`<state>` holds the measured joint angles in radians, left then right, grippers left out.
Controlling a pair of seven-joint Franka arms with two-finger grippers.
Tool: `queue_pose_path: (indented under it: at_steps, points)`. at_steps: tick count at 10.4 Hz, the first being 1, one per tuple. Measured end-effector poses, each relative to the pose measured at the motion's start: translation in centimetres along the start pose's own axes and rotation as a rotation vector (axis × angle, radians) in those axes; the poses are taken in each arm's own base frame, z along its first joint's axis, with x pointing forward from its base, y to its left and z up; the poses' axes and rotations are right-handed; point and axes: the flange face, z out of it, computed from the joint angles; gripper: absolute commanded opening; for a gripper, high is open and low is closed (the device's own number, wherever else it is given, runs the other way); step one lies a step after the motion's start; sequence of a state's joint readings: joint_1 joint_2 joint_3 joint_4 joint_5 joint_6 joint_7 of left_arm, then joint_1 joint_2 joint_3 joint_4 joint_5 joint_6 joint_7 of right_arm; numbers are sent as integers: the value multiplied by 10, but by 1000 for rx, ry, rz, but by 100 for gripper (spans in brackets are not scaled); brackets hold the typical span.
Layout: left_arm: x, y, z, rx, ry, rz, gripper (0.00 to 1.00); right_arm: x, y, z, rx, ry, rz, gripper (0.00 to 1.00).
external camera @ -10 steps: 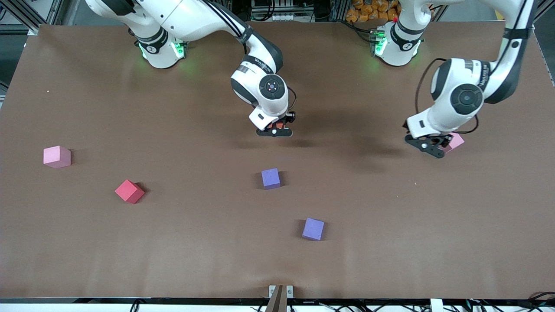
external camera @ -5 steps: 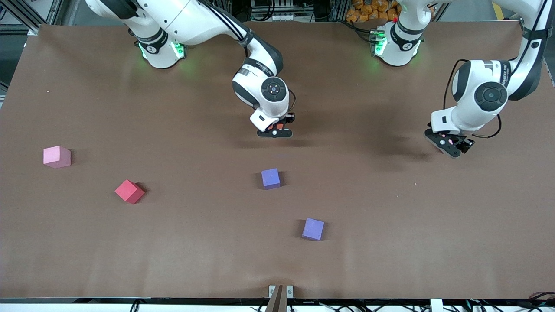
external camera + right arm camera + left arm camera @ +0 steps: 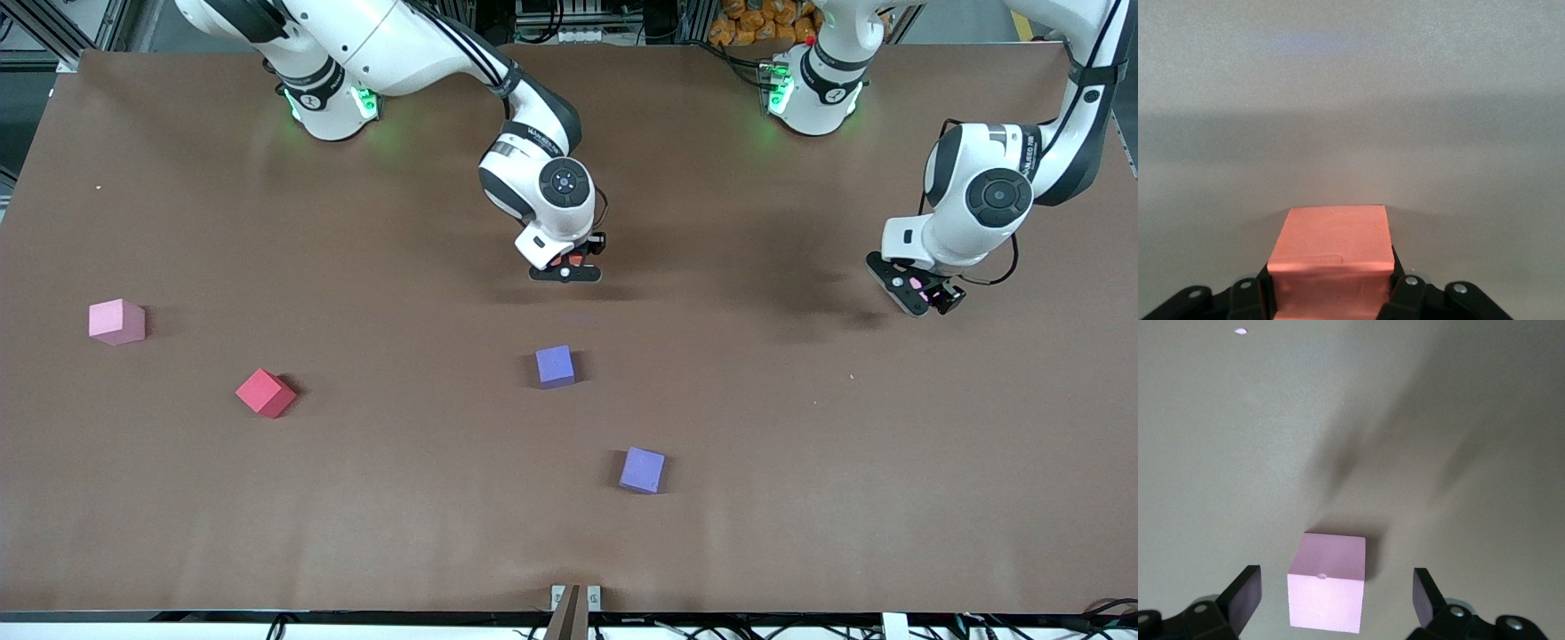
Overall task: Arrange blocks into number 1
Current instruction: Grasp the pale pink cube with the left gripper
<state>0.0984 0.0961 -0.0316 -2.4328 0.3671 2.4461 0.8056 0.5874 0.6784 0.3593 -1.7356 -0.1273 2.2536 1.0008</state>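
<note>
My left gripper [image 3: 921,294] is well above the table at the left arm's end, open. In the left wrist view a pink block [image 3: 1328,583] rests on the table below its two spread fingers [image 3: 1245,592], touching neither. From the front that block is almost hidden under the hand. My right gripper [image 3: 565,268] hangs over the table's middle, shut on an orange block [image 3: 1331,245], of which a sliver [image 3: 570,260] shows in the front view. Loose on the table lie two purple blocks [image 3: 555,365] [image 3: 642,469], a red block [image 3: 265,392] and another pink block [image 3: 116,321].
The brown table [image 3: 800,462] carries only the scattered blocks. The nearer purple block lies toward the front camera from the right gripper. The red and second pink blocks sit toward the right arm's end. Both robot bases [image 3: 805,84] stand along the table's edge.
My left gripper has swung toward the left arm's end of the table and now hovers above the pink block that showed beside it before. The right gripper with the orange block has barely moved.
</note>
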Motion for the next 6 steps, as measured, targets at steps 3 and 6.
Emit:
queue_pose_path:
  at_steps: [3, 6]
  points:
    - [-19, -14, 22, 12, 15, 11, 100, -1, -1, 0, -4, 3, -5, 5]
    - [-33, -21, 32, 7, 15, 0, 100, -3, -1, 0, -15, 0, -12, 5]
